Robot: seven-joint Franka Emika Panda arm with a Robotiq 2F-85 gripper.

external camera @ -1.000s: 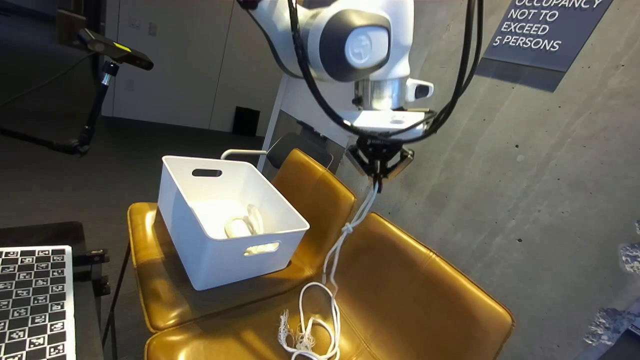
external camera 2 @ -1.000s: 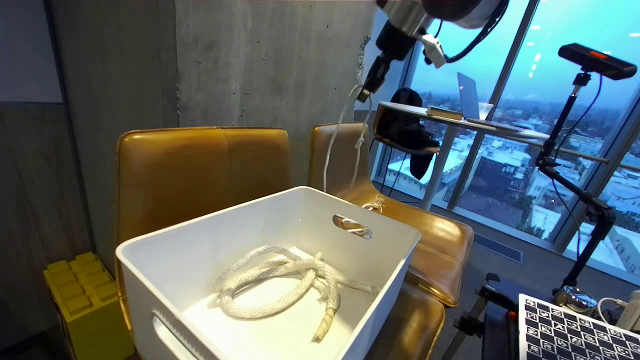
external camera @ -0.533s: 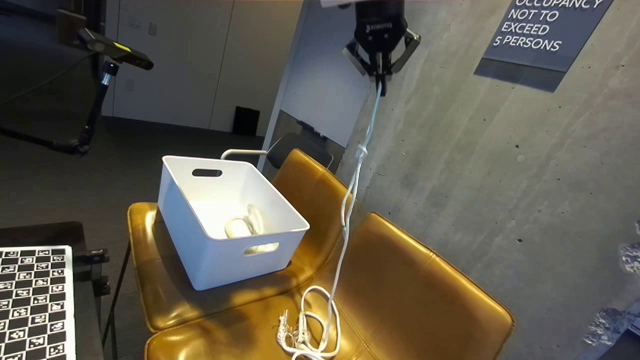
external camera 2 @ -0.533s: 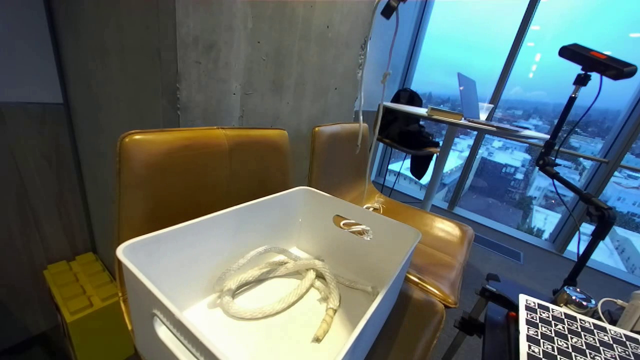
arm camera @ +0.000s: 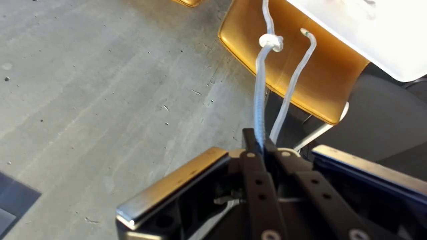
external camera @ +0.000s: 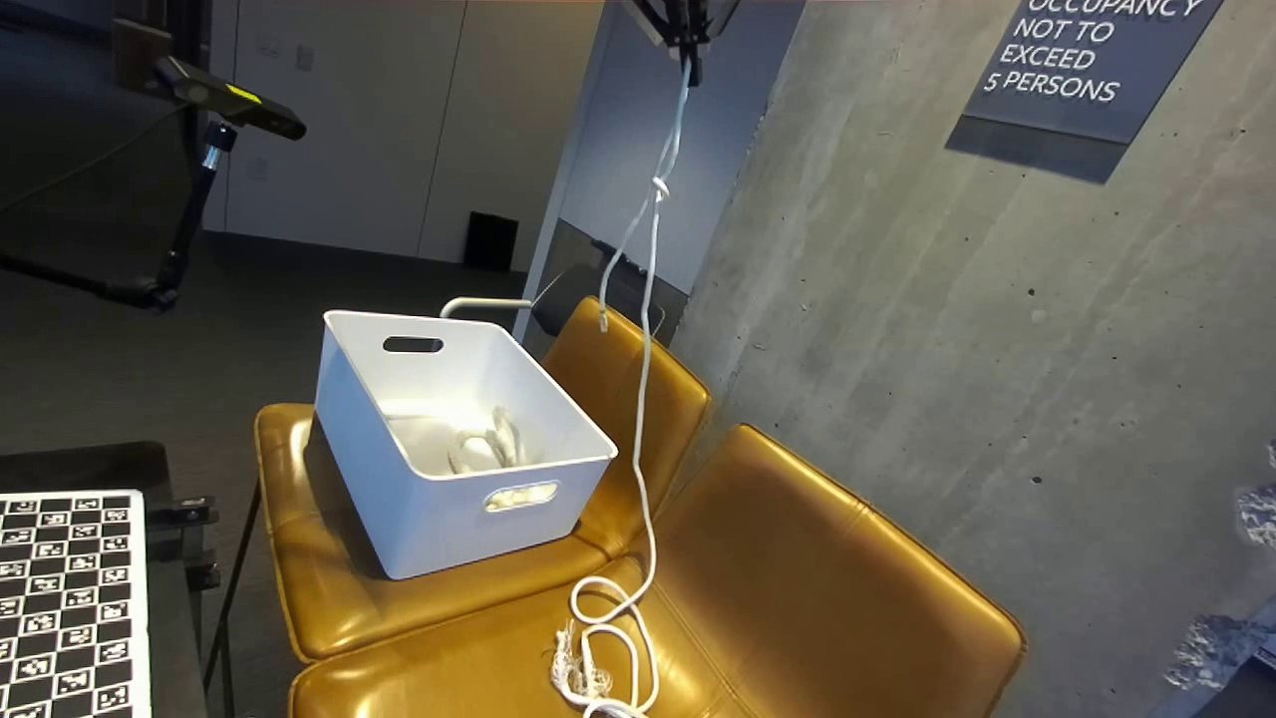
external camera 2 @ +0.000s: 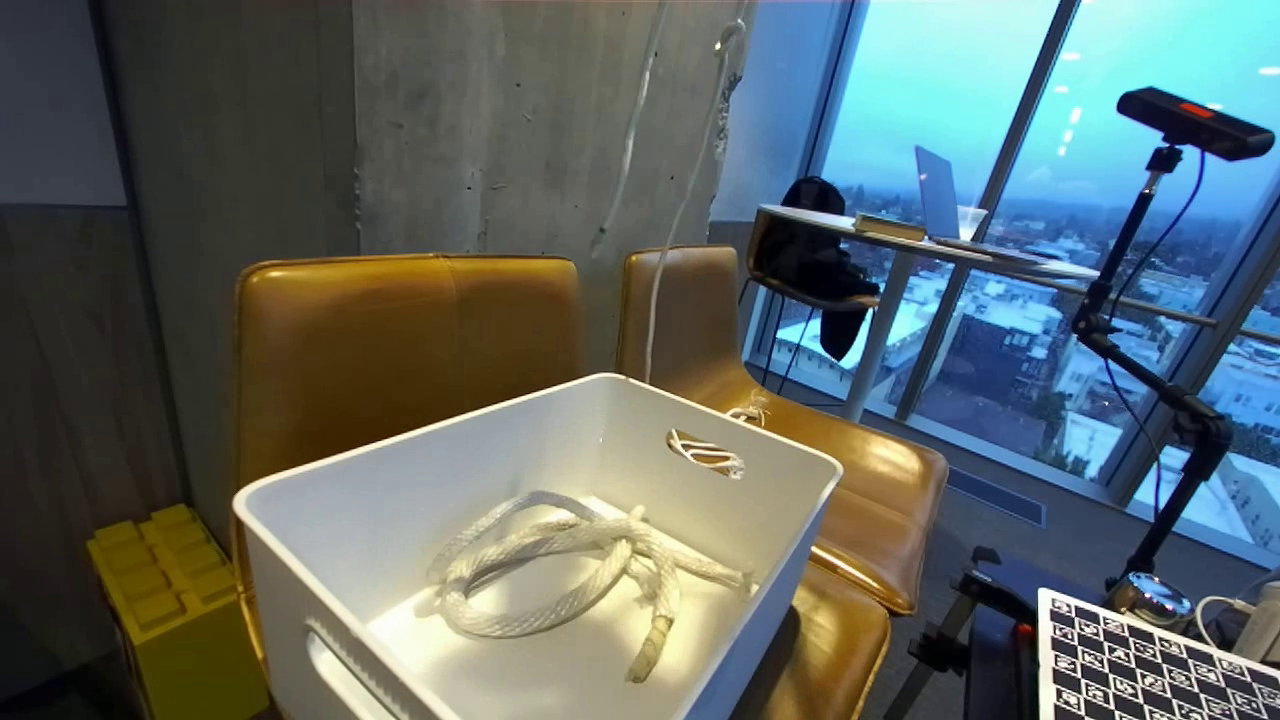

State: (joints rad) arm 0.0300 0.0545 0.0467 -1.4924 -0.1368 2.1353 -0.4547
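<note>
Wrist view: end effector (arm camera: 262, 143) with fingers together, clamped on a thin white cord (arm camera: 260, 100); exact line of the grip hidden between the fingers, housing cut off by the bottom edge. Beyond the grip, a bulky knot (arm camera: 271, 42) in a strand running out past the top edge, and beside it a free tip (arm camera: 305, 32) marked with green. Behind both, a tan leather chair (arm camera: 290, 70); on it a white bin (arm camera: 393, 56), cut off at right and washed out by glare.

In an exterior view, end effector (external camera: 692, 68) sliced off by the top edge, only fingers and lower linkage showing. Long strand of cord down to loops and a frayed end (external camera: 565, 658) on the right-hand chair (external camera: 837, 578), lowest loop cut off at the bottom. In an exterior view, end effector above the frame; just strands (external camera 2: 654, 300) visible, hanging tip blurred, lower run partly hidden behind the bin.

Inside the bin, thick braided rope (external camera 2: 545, 545); in an exterior view, mostly hidden (external camera: 508, 436) by the near wall. Yellow block (external camera 2: 180, 610) at left, beside a chair. Checkered board (external camera: 70, 598) cut off by the left edge.
</note>
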